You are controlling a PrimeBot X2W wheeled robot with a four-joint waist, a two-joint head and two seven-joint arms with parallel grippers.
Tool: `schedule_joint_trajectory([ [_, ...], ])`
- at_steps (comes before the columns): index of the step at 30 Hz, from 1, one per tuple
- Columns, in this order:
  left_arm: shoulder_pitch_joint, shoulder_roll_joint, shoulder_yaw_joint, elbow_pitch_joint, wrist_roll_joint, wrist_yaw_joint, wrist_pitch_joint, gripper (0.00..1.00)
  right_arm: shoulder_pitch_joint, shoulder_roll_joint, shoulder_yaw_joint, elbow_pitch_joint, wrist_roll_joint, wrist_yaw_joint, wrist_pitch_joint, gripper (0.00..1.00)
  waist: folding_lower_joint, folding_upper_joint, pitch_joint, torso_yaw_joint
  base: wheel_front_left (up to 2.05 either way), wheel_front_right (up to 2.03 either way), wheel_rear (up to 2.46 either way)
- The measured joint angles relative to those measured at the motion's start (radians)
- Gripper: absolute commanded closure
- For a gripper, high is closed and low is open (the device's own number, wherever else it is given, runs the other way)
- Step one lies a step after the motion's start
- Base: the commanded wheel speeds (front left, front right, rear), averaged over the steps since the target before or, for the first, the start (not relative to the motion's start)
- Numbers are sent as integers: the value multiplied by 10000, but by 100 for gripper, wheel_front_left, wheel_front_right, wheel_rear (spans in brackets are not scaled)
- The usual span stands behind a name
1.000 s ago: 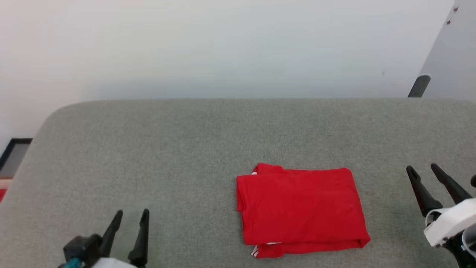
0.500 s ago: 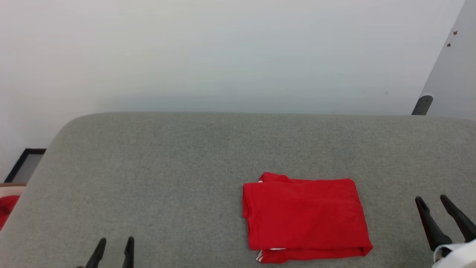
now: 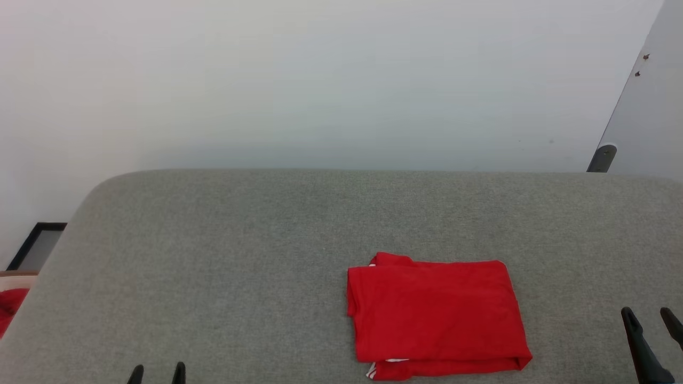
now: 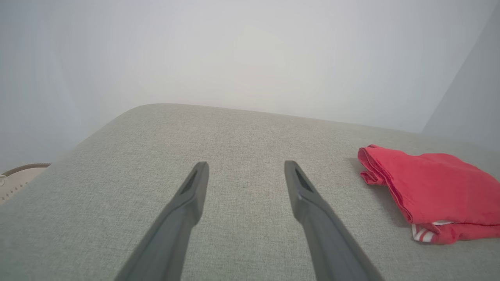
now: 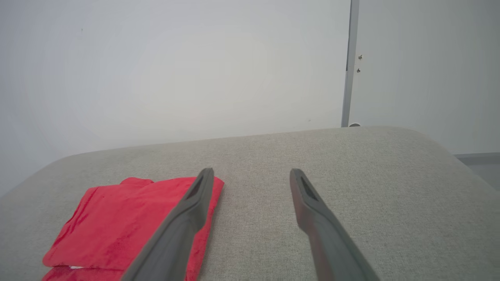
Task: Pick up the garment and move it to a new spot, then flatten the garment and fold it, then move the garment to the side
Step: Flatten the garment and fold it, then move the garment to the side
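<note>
The garment lies folded into a neat red rectangle on the grey padded table, right of centre near the front edge; a bit of white-and-red striped trim peeks out at its near left corner. It also appears at the right in the left wrist view as the garment and at the lower left in the right wrist view as the garment. My left gripper is open at the bottom left, well away from the shirt. My right gripper is open to the shirt's right, holding nothing.
A pale wall rises behind the table. A dark frame and something red lie on the floor past the table's left edge. A grey door panel stands at the far right.
Both grippers have drawn back toward the bottom edge of the head view. The camera tilted up, so the table and shirt sit lower in the picture. The shirt itself lies unmoved.
</note>
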Motion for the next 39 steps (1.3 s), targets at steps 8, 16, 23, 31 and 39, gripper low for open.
schedule_joint_trajectory([
  [8,136,2,-59,-226,-4,42,54,0,569,610,-740,-1053,-587,0,673,0,0,0,-22,20,0,0,0],
  [16,138,8,-140,-305,-77,86,136,0,798,1030,-1087,-1563,-920,-2,1045,0,0,0,9,26,0,0,0],
  [23,89,-4,-253,-370,-153,125,215,0,810,1296,-1181,-1820,-1037,0,1221,0,-1,0,83,47,0,0,0],
  [31,19,-17,-318,-401,-240,146,234,0,856,1530,-1243,-1929,-1108,0,1262,0,-1,0,108,62,0,0,0],
  [39,-70,-21,-435,-420,-251,188,232,0,943,1661,-1133,-1983,-1097,0,1501,0,0,0,195,128,0,0,0],
])
